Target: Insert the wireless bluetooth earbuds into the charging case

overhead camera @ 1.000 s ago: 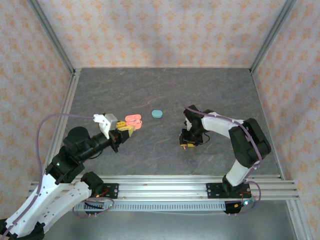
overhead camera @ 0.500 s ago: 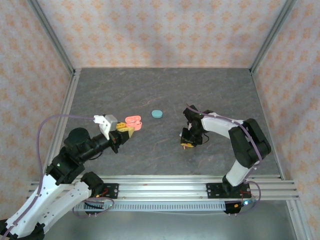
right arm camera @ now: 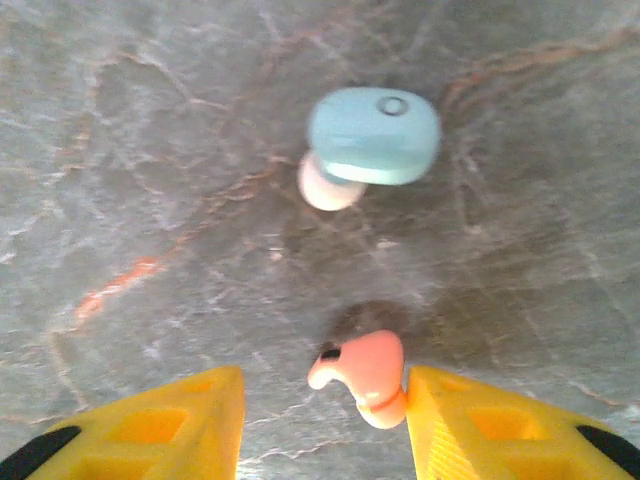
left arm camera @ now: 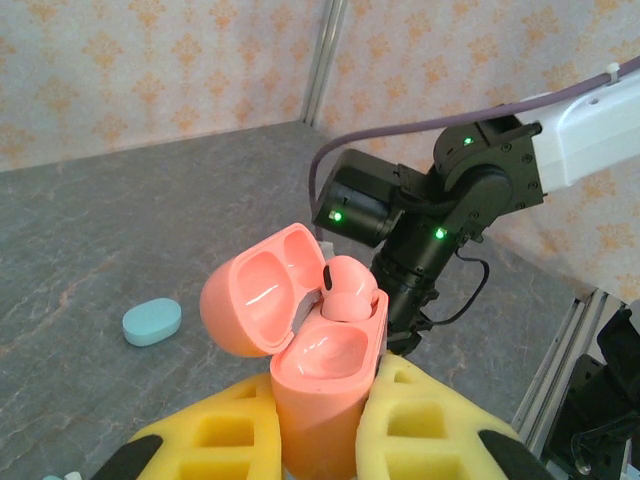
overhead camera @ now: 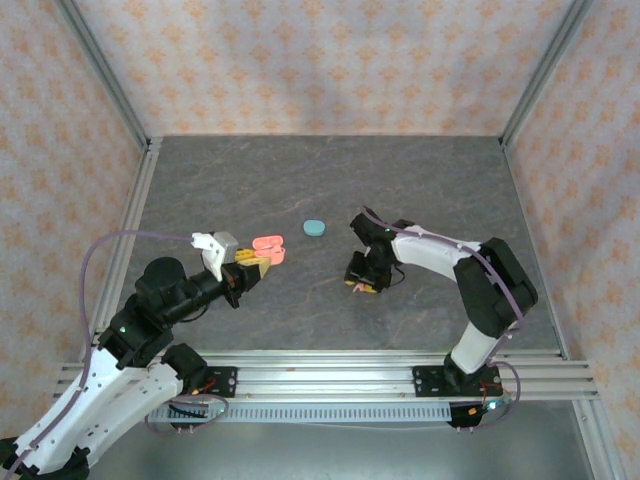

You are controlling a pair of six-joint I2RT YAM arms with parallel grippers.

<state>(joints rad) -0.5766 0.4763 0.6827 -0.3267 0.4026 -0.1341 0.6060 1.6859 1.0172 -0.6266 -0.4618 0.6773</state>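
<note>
**One pink earbud seated; the other three are left to do.**
The left gripper [left arm camera: 320, 445] has its jaws closed on the open pink charging case [left arm camera: 300, 350]. A seated pink earbud [left arm camera: 346, 290] fills one well and the other well is empty. The right gripper [right arm camera: 325, 400] has its jaws apart. The second pink earbud [right arm camera: 362, 376] touches only one pad, so I judge it is not clamped. A teal earbud [right arm camera: 373, 135] lies on the counter [overhead camera: 250, 180], and the teal case [overhead camera: 314, 228] there is closed.

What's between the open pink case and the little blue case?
Nothing. Only bare grey table lies between the pink case and the blue case, as the top view shows.
</note>
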